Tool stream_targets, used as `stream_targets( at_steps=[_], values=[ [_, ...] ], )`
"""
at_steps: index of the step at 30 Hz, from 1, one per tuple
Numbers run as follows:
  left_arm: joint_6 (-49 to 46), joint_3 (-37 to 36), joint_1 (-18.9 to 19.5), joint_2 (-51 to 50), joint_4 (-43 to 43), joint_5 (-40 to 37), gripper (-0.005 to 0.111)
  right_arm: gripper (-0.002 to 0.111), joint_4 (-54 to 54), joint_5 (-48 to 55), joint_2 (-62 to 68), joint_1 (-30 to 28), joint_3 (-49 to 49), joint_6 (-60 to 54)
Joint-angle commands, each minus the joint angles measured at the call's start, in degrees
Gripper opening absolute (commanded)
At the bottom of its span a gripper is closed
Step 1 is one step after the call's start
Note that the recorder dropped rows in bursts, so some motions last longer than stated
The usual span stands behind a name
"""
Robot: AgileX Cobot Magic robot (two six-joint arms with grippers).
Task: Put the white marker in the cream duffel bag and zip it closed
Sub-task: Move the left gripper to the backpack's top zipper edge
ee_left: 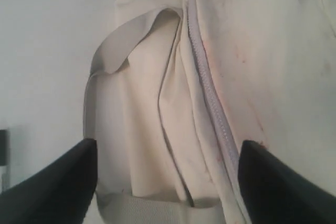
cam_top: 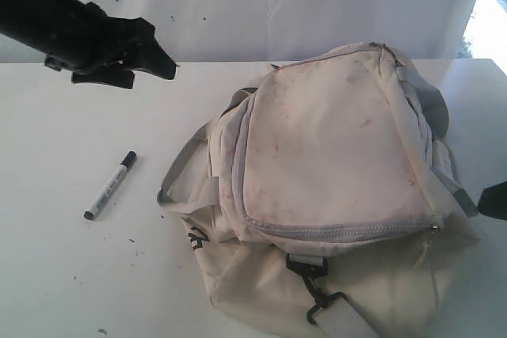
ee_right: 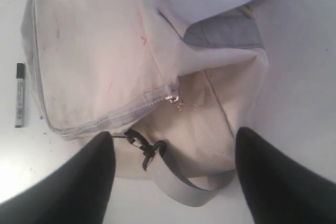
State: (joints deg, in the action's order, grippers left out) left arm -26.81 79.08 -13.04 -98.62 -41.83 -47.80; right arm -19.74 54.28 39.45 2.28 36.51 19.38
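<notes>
The white marker (cam_top: 111, 185) with its black cap lies flat on the white table, left of the cream duffel bag (cam_top: 333, 156); it also shows in the right wrist view (ee_right: 20, 95). The stained bag lies on its side, and its grey zipper (cam_top: 341, 229) runs shut along the near edge. My left gripper (cam_top: 154, 69) hovers open above the table's back left, away from the marker, with the bag's side (ee_left: 252, 51) in front of it. My right gripper (ee_right: 173, 177) is open and empty over the bag's end, near the zipper pull (ee_right: 172, 98).
A black clip (cam_top: 317, 294) and grey webbing strap (ee_right: 210, 190) hang at the bag's near end. A strap loop (cam_top: 178, 172) lies between bag and marker. The white table (cam_top: 63, 275) carries small dark specks. A white wall stands behind.
</notes>
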Motion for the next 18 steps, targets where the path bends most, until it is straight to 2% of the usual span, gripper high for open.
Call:
stream_targets(
  at_steps=[1,11,18],
  values=[
    [0.4,9.6,-0.4,-8.3,-3.1,-4.1,0.083,0.061,-5.3,-0.6,1.7,0.2,0.0,-3.2],
    [-2.2,30.6,-0.4,-24.2,-8.1,-7.5,0.083,0.061,-9.0,-2.1,7.8,0.2,0.0,-4.3],
    [-4.3,39.1,-2.0,-32.2,-16.5,-8.1,0.083,0.061,-13.6,-4.6,12.1,0.2,0.0,-6.3]
  ],
)
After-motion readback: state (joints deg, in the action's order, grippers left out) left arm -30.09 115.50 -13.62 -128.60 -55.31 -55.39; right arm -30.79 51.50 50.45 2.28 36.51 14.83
